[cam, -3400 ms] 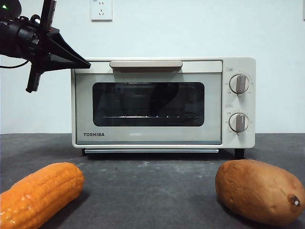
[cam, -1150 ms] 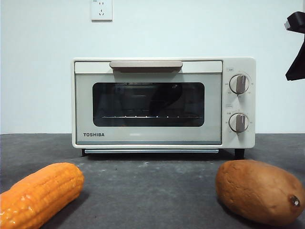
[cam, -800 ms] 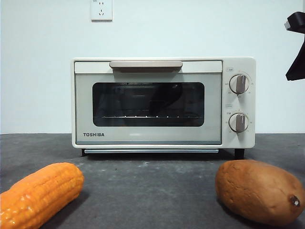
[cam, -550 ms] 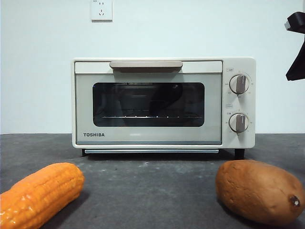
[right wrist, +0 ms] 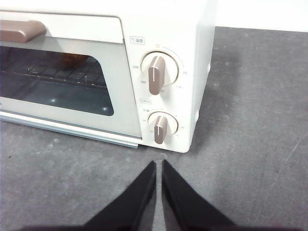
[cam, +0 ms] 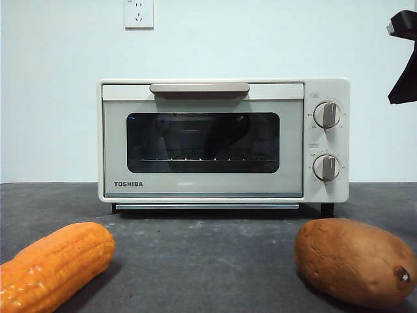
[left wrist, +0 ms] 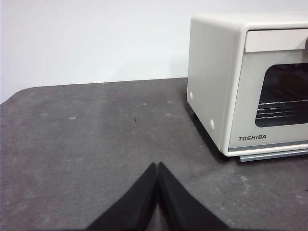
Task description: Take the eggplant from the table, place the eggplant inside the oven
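The cream Toshiba oven (cam: 203, 186) stands at the back of the dark grey table (cam: 208, 261) with its glass door closed. No eggplant lies on the table in any view. A dark curved shape (cam: 229, 134) shows behind the glass above the wire rack; I cannot tell whether it is the eggplant. My left gripper (left wrist: 158, 166) is shut and empty, hovering over bare table to the left of the oven (left wrist: 211, 72). My right gripper (right wrist: 159, 164) is shut and empty, just in front of the oven's two knobs (right wrist: 156, 79). In the front view only a black tip (cam: 404, 62) shows at the upper right.
An orange corn cob (cam: 55, 264) lies at the front left and a brown sweet potato (cam: 355, 261) at the front right. A wall socket (cam: 139, 13) sits above the oven. Open table runs between the two vegetables up to the oven door.
The arm that hung by the oven's upper left corner 2.8 s ago has left the front view. The black tip at the upper right has crept slightly upward. The oven and vegetables are unmoved.
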